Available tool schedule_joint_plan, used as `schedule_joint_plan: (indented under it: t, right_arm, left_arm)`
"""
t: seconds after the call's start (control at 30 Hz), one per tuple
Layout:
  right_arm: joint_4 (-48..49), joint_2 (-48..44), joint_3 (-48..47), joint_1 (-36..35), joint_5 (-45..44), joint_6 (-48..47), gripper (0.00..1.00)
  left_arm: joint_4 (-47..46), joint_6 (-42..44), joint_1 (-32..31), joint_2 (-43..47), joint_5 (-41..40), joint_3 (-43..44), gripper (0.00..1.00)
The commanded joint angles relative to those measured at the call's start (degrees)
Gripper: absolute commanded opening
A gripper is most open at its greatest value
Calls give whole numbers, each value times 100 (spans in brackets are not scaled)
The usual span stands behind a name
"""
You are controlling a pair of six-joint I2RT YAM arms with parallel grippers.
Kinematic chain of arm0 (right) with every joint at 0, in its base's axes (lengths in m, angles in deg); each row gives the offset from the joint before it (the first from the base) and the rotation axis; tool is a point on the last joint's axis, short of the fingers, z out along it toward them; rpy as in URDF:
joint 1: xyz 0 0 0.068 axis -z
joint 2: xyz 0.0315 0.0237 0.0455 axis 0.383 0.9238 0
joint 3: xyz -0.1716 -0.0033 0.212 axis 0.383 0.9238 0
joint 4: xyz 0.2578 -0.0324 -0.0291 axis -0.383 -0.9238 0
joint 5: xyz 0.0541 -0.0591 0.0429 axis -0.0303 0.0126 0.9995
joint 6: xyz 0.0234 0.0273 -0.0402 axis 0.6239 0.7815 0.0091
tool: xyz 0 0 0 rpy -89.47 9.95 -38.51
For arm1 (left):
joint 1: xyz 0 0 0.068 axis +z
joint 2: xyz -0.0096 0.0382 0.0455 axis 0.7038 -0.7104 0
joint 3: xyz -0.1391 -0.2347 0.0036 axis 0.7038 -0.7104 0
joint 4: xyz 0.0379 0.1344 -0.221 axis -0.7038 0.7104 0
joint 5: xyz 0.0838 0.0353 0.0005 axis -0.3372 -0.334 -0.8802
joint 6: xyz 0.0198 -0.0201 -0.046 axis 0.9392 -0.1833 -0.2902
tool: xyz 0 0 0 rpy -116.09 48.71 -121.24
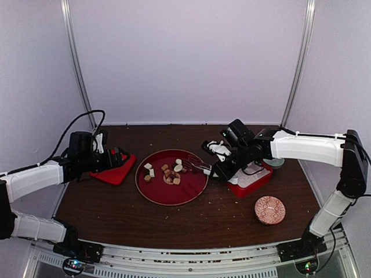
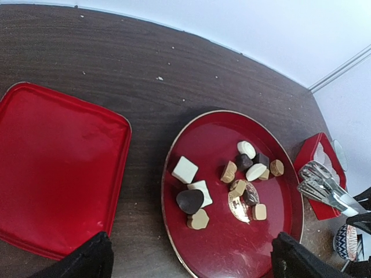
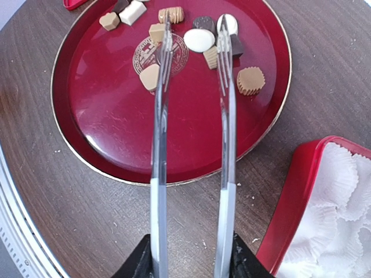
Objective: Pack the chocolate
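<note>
Where plate [image 2: 211, 136] holds chocolate [image 2: 255, 172] — brown, tan, white.

Chocolate [image 2: 229, 171], dark, tan and cream pieces, scattered on red plate [image 2: 232, 246]

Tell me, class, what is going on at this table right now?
The right gripper holds metal tongs out over the round red tray, their tips apart just above the chocolates. Nothing is pinched between them yet. Beside the tray stands a red box lined with white paper cups; the ones in view hold no chocolate. The left gripper hangs open by the red lid.
</note>
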Motion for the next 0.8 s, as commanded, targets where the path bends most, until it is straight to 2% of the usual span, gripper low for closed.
schedule_joint_plan:
  t: [0.0, 0.17, 0.27, 0.4, 0.53, 0.67, 0.77]
  right_arm:
    - [19, -375, -71, -5, -77, 7, 36]
    - [-198, -548, -175, -8, 172, 9, 37]
    - [-450, -572, -358, -3, 474, 192, 38]
    - [-283, -647, -188, -36, 494, 259, 38]
    - [66, -624, 283, -162, 112, 201, 38]
    - [299, -655, 590, -431, -319, -23, 37]
    - [420, -630, 711, -440, -371, -91, 37]
  left_arm:
    - [-152, 9, -29, 231, 169, -38, 98]
    - [-109, -73, -29, 256, 357, 125, 98]
    - [239, -308, -37, 275, 371, 419, 98]
    - [571, -320, -33, 518, 46, 553, 97]
    - [406, -218, -38, 572, -52, 267, 98]
    - [-248, -279, -42, 907, 190, -415, 98]
    - [65, -59, -65, 1028, 119, -394, 98]
